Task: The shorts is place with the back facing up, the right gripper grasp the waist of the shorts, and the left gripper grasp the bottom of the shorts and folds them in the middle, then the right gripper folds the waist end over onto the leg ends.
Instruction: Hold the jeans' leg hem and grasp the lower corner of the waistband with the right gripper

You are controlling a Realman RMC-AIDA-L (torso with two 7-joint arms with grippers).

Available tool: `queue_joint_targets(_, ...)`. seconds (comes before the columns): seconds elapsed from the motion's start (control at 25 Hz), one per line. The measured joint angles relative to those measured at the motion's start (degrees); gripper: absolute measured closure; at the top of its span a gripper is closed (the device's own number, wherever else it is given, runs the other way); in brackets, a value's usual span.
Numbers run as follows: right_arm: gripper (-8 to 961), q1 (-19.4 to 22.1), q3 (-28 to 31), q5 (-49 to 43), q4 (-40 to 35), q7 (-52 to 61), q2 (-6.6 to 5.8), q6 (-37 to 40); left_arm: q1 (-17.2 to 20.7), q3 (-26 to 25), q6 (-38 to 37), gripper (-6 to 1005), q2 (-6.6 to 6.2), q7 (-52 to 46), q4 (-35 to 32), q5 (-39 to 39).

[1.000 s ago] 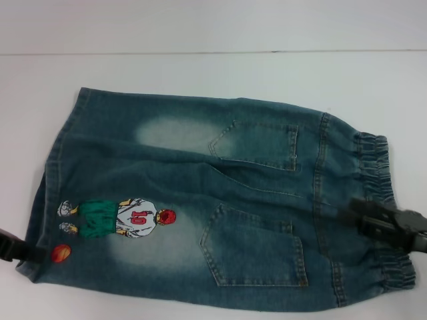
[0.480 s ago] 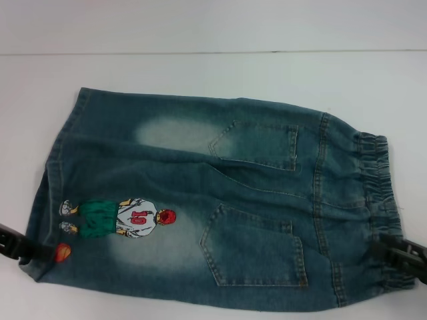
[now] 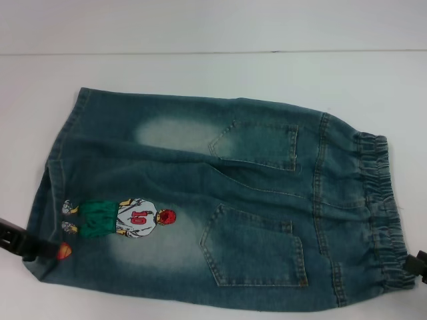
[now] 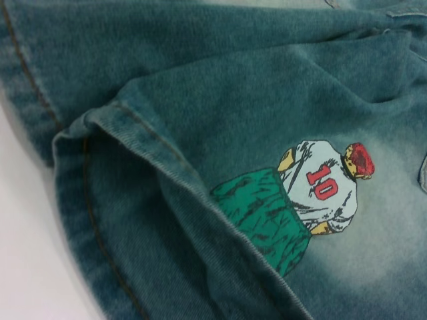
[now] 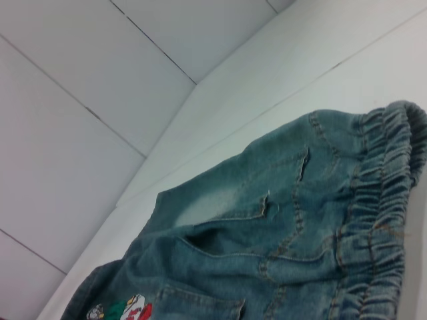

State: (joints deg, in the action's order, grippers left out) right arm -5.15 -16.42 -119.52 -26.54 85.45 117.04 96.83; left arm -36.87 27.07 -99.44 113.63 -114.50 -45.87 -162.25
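Across the middle of the white desk (image 3: 200, 73) the denim shorts (image 3: 220, 200) lie flat with the back up, both patch pockets showing, the ruffled elastic waist (image 3: 383, 200) toward the right edge and the leg hems (image 3: 53, 173) toward the left edge. A second ago the right gripper (image 3: 420, 263) lay across the waistband; it has since slid down along the band toward the near right corner of the shorts, and now only a black sliver of it shows at the frame's edge, so I cannot tell whether its fingers are parted or closed. The left gripper (image 3: 27, 245) has crept inward at the near left corner, and its black tip now touches the hem beside the small orange basketball patch (image 3: 65, 251); its finger state is likewise not visible. The left wrist view shows the hem rucked into a raised fold just beside the embroidered player numbered 10 (image 4: 313, 193), which suggests the cloth is being nudged there. I judge the arms are at the near corners for their grasps, though whether either already has hold of the cloth I cannot tell; the middle fold has not begun.
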Motion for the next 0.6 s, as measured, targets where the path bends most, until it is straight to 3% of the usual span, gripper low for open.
queue_joint_targets(0.6,195,-0.07,0.10,-2.41,0.03,0.88,-0.07,-0.93,-0.46,0.00,0.09,947,0.01,-0.10,-0.02,0.01)
